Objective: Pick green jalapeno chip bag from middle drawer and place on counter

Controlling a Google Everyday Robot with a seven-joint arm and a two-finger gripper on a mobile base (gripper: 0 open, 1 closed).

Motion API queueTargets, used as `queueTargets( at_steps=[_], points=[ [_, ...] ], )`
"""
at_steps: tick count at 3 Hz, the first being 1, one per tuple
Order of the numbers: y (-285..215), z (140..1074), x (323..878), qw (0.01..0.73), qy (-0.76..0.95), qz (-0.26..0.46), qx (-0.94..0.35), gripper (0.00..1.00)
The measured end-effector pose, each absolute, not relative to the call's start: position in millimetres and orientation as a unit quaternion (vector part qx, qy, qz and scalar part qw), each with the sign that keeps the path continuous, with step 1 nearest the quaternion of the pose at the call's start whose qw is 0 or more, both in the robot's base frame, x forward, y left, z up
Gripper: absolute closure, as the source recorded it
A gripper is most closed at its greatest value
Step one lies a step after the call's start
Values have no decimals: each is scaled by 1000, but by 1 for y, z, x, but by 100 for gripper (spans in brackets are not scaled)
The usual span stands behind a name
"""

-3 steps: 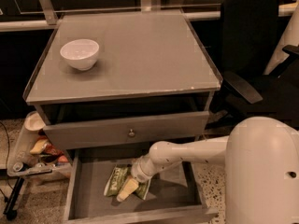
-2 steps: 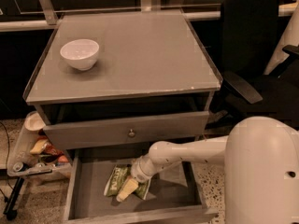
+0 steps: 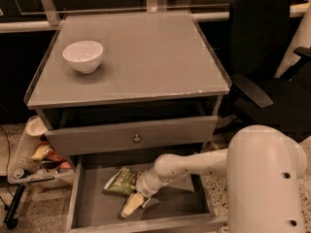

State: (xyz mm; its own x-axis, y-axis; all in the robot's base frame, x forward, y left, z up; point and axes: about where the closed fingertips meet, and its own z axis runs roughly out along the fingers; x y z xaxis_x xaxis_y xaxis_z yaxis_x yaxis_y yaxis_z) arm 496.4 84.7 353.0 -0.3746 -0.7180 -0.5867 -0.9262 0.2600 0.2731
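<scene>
The green jalapeno chip bag [image 3: 120, 180] lies flat on the bottom of the open middle drawer [image 3: 92, 212], towards its back and left of centre. My gripper [image 3: 133, 204] is down inside the drawer, just right of and in front of the bag, at its near edge. The arm reaches in from the right. The counter [image 3: 146, 57] is the grey cabinet top above, and the bag is not on it.
A white bowl [image 3: 83, 56] stands at the counter's back left. The shut upper drawer front with its metal knob [image 3: 137, 139] overhangs the open drawer. A black office chair [image 3: 262, 57] stands to the right. A low rack with snack packets [image 3: 41, 154] is on the left.
</scene>
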Motion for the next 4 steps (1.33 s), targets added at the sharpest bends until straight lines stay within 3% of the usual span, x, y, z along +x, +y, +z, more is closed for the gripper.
queueTargets(
  at_steps=[1, 4],
  points=[
    [85, 352, 495, 174, 774, 298, -531, 19],
    [85, 355, 495, 174, 774, 298, -531, 88]
  ],
)
